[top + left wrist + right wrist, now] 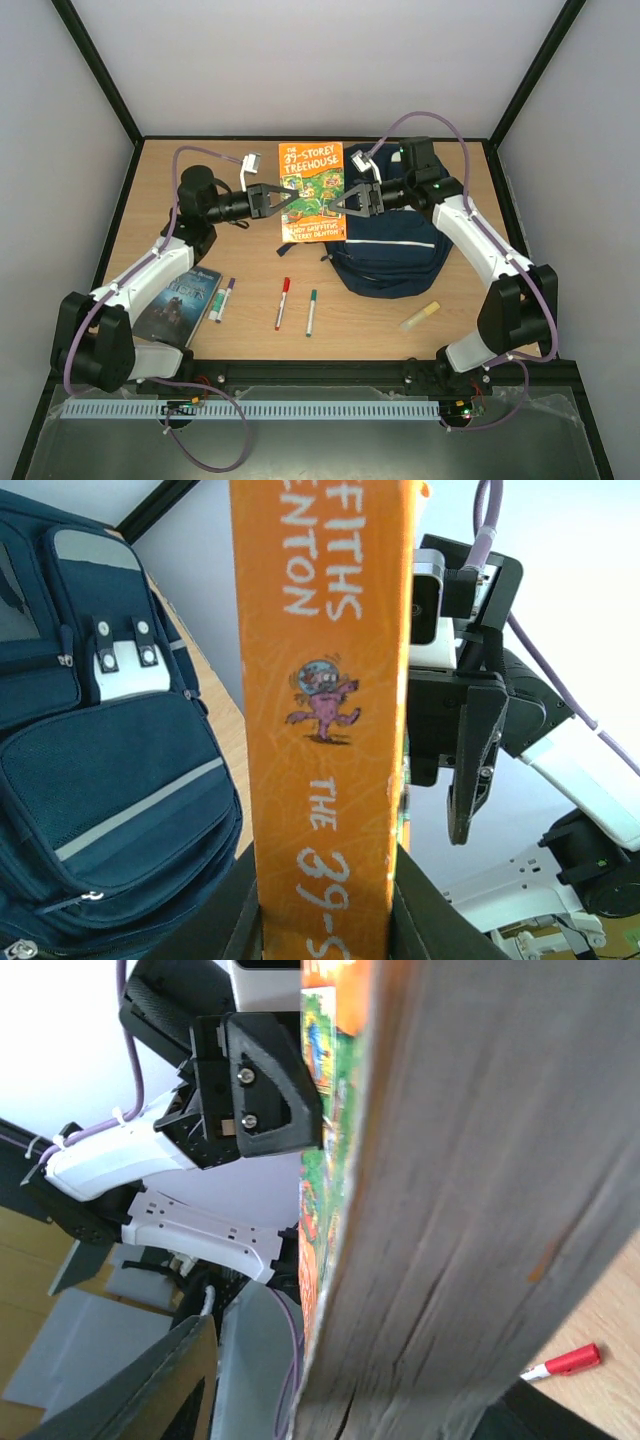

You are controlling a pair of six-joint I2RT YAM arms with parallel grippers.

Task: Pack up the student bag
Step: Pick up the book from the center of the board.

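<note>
An orange paperback, "The 39-Storey Treehouse" (311, 190), is held up above the table between both arms. My left gripper (288, 203) is shut on its spine edge (325, 710), fingers tight against both covers. My right gripper (335, 208) straddles the opposite page edge (480, 1190); it is open, and one finger (150, 1390) stands clear of the front cover. The navy student bag (395, 250) lies flat on the table under the right arm and shows at the left of the left wrist view (100, 730).
A dark book (180, 300) lies at the front left. A purple marker (222, 298), a red marker (282, 302) and a green marker (311, 311) lie in front. A yellow stick (420, 316) is near the bag.
</note>
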